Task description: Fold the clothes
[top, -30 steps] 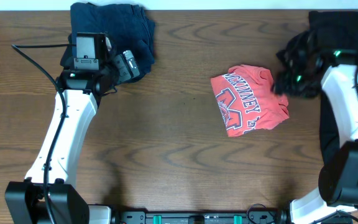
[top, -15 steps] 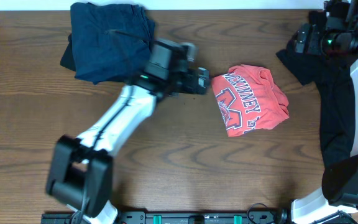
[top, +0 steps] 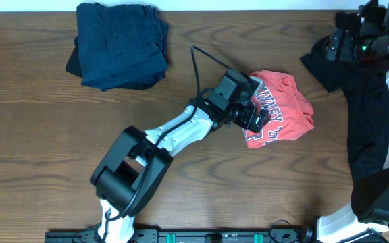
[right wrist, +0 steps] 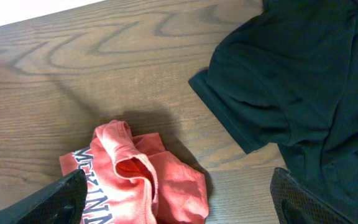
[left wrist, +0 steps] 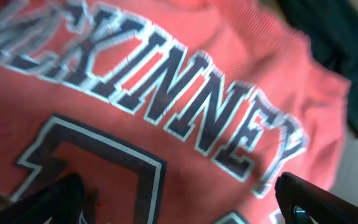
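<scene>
A crumpled coral-red T-shirt (top: pixel 290 111) with white-edged block lettering lies right of the table's middle. My left gripper (top: pixel 254 113) hovers low over its left part, jaws open and empty. In the left wrist view the lettered chest (left wrist: pixel 166 112) fills the frame between the spread fingers (left wrist: pixel 179 202). My right gripper (top: pixel 336 46) is open and empty, held high at the back right. Its view shows the red shirt (right wrist: pixel 135 180) below and a black garment (right wrist: pixel 309 74) to the right. A folded navy garment (top: pixel 120 44) lies at the back left.
The black garment (top: pixel 370 115) spreads along the right edge under the right arm. The left arm stretches diagonally from the front across the brown wooden table (top: pixel 201 175). A cable loops above the left wrist.
My left arm has swung right from the navy garment across the table to the red shirt. The right arm rose to the back right a second ago and has since stayed.
</scene>
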You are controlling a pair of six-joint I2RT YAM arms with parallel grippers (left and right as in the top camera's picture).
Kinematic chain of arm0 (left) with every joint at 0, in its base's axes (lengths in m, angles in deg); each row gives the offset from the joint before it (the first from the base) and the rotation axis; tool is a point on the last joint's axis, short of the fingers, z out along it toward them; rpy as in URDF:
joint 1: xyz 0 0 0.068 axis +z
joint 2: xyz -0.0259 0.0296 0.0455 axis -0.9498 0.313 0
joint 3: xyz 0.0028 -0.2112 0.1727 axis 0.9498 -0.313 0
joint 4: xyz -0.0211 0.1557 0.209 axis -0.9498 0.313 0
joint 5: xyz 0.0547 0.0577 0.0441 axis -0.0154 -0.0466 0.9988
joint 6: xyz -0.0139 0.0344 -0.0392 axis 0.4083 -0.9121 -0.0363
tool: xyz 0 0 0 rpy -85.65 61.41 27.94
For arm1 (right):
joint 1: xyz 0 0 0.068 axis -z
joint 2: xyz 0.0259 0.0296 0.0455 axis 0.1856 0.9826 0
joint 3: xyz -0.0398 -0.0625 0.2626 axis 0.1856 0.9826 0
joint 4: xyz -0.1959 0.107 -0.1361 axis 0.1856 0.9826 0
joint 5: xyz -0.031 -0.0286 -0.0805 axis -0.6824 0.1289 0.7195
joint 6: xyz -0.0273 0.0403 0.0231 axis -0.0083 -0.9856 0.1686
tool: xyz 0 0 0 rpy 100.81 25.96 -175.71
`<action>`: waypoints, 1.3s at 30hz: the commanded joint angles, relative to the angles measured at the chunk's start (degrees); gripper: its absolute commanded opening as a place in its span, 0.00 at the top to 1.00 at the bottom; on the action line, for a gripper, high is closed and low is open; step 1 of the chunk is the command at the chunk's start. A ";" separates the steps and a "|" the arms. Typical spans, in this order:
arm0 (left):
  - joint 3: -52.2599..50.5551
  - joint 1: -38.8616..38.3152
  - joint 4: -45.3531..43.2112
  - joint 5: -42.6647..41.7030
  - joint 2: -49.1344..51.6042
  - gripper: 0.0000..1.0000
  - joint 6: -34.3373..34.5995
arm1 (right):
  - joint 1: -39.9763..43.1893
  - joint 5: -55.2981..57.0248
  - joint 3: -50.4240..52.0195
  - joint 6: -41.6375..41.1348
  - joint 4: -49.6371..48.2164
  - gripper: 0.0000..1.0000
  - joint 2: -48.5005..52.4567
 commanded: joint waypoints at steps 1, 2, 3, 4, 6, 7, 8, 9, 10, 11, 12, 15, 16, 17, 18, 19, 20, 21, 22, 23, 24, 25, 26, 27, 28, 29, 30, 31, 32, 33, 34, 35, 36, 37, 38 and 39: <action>-0.17 -0.35 -0.13 1.97 1.95 0.01 -3.21 | 0.37 -0.50 -0.37 -0.52 0.07 0.08 -0.17; -0.17 -0.35 0.00 3.54 2.43 0.01 -3.23 | 0.37 -0.50 -0.37 -0.52 0.07 0.08 -0.17; -0.17 -0.33 0.02 5.09 2.91 0.01 -3.23 | 0.37 -0.50 -0.37 -0.52 0.09 0.08 -0.17; -0.17 -0.33 -0.02 7.15 3.78 0.01 -3.65 | 0.37 -0.50 -0.37 -0.52 0.09 0.08 -0.17; -0.17 -0.26 0.00 9.75 4.79 0.01 -4.68 | 0.37 -0.50 -0.37 -0.50 0.07 0.08 -0.17; -0.17 -0.15 0.15 11.56 5.38 0.01 -4.94 | 0.37 -0.50 -0.37 -0.50 0.04 0.08 -0.17; -0.17 -0.02 0.15 12.96 5.62 0.01 -4.94 | 0.37 -0.50 -0.37 -0.50 0.04 0.08 -0.17; -0.17 0.24 0.15 15.32 5.84 0.01 -4.92 | 0.37 -0.48 -0.37 -0.50 0.04 0.08 -0.17; -0.17 0.48 0.15 16.79 5.90 0.01 -4.92 | 0.37 -0.46 -0.37 -0.50 0.07 0.08 -0.17; -0.17 0.83 0.09 18.80 5.90 0.01 -4.94 | 0.39 -0.46 -0.37 -0.50 0.07 0.08 -0.17; -0.17 1.33 -0.11 21.53 5.90 0.01 -5.03 | 0.39 -0.46 -0.37 -0.50 0.09 0.08 -0.17; -0.17 3.08 -0.50 27.15 5.90 0.01 -6.88 | 0.39 -0.44 -0.37 -0.48 0.35 0.08 -0.17; -0.17 3.98 -0.52 28.09 5.90 0.01 -8.33 | 0.39 -0.44 -0.35 -0.48 0.50 0.08 -0.17; -0.17 5.11 -0.50 28.89 5.90 0.01 -10.25 | 0.39 -0.20 -0.33 -0.48 0.68 0.08 -0.17; -0.17 5.73 -0.50 29.14 5.90 0.01 -11.26 | 0.39 0.00 -0.33 -0.48 0.72 0.07 -0.17; -0.17 6.97 -0.55 29.24 5.90 0.01 -13.33 | 0.39 0.24 -0.33 -0.46 0.83 0.07 -0.17; -0.17 7.87 -0.66 29.24 5.90 0.01 -14.93 | 0.39 0.39 -0.33 -0.48 0.90 0.07 -0.17; -0.17 9.01 -0.70 29.29 5.90 0.01 -16.96 | 0.39 0.39 -0.33 -0.48 0.92 0.07 -0.17; -0.17 10.34 -0.70 29.49 5.90 0.01 -19.28 | 0.39 0.39 -0.33 -0.48 0.92 0.07 -0.17; -0.17 11.78 -0.76 31.21 5.90 0.01 -20.90 | 0.39 0.37 -0.33 -0.46 0.92 0.07 -0.17; -0.17 12.72 -0.98 33.05 5.90 0.01 -21.46 | 0.39 0.39 -0.33 -0.46 0.92 0.07 -0.17; -0.17 14.10 -1.42 35.60 5.90 0.01 -21.68 | 0.37 0.37 -0.33 -0.48 0.94 0.07 -0.17; -0.17 15.08 -1.90 36.98 5.88 0.01 -21.68 | 0.37 0.37 -0.33 -0.48 0.94 0.07 -0.17; -0.15 16.52 -2.89 37.55 5.88 0.01 -22.21 | 0.37 0.37 -0.33 -0.48 0.94 0.07 -0.17; -0.11 17.31 -3.50 37.11 5.81 0.01 -23.19 | 0.37 0.37 -0.33 -0.48 0.92 0.07 -0.17; -0.09 18.14 -3.98 35.89 5.44 0.01 -26.12 | 0.37 0.37 -0.33 -0.48 0.92 0.06 -0.17; -0.09 18.58 -4.44 35.01 4.96 0.01 -28.70 | 0.37 0.37 -0.33 -0.48 0.92 0.06 -0.17; -0.09 18.75 -5.03 34.73 4.07 0.01 -30.84 | 0.37 0.37 -0.33 -0.48 0.92 0.06 -0.17; -0.07 18.73 -6.03 34.75 2.64 0.01 -32.76 | 0.37 0.37 -0.33 -0.48 0.92 0.06 -0.17; -0.07 18.51 -6.88 34.75 1.53 0.01 -33.57 | 0.37 0.37 -0.33 -0.48 0.92 0.06 -0.17; -0.07 18.21 -7.67 34.75 0.22 0.00 -34.10 | 0.37 0.37 -0.33 -0.48 0.90 0.06 -0.17; -0.07 17.73 -8.39 34.71 -1.33 0.01 -34.27 | 0.37 0.37 -0.33 -0.48 0.90 0.06 -0.17; -0.07 17.22 -8.68 34.53 -2.73 0.01 -34.27 | 0.37 0.37 -0.33 -0.48 0.90 0.06 -0.17; -0.07 16.48 -8.48 33.33 -4.50 0.01 -34.27 | 0.39 0.37 -0.33 -0.48 0.92 0.06 -0.17; -0.07 15.85 -7.69 30.88 -5.90 0.01 -34.27 | 0.37 0.37 -0.33 -0.48 0.92 0.06 -0.17; -0.07 14.97 -6.49 27.21 -7.52 0.01 -34.27 | 0.39 0.37 -0.33 -0.48 0.92 0.06 -0.17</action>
